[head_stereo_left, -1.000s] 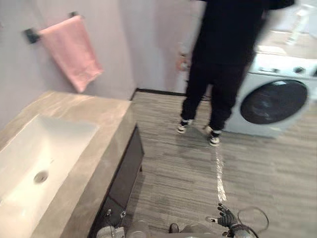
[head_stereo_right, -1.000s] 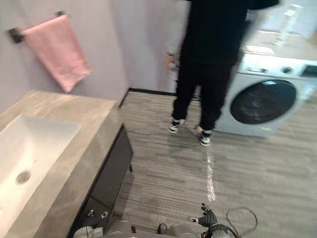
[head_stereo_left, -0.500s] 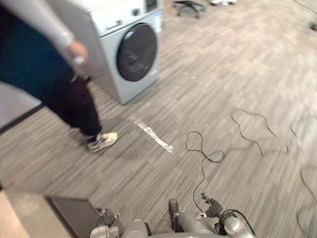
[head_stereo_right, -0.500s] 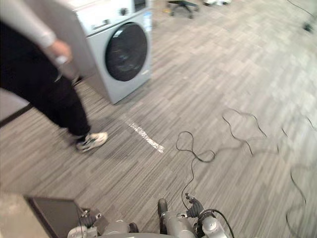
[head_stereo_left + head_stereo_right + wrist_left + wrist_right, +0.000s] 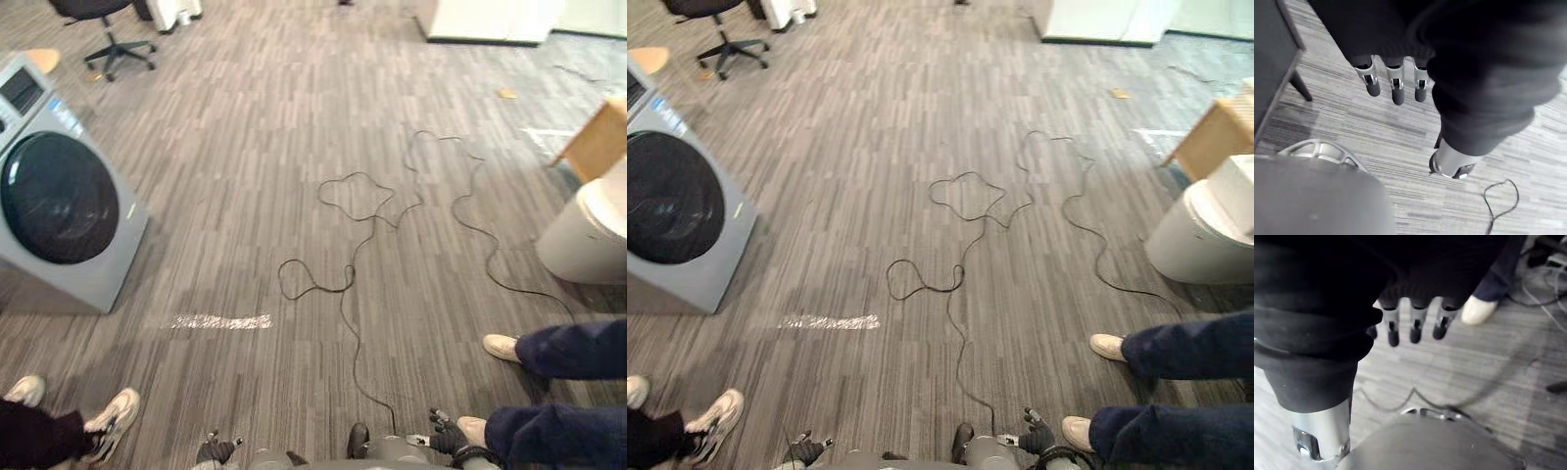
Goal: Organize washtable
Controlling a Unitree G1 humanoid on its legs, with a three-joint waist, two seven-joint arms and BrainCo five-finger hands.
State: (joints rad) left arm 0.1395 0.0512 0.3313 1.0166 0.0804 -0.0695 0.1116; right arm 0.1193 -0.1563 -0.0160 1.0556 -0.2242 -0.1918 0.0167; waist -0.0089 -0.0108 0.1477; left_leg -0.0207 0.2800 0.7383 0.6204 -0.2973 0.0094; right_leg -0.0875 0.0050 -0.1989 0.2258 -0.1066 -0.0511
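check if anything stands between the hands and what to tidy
Cannot tell: left hand and right hand hang open over floor. A person's white shoe sits close beside the right hand, another person's sneaker near the left; a washing machine stands front-left.

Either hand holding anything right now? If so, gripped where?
Nothing is held. The left hand and the right hand both hang open above the floor with nothing in them.

Washing machine (image 5: 59,211): cut off at left edge.
Office chair (image 5: 110,47): seat cropped at top.
Person on the right (image 5: 573,352): legs alone, rest beyond edge.
Left hand (image 5: 214,451): tiny, at bottom edge.
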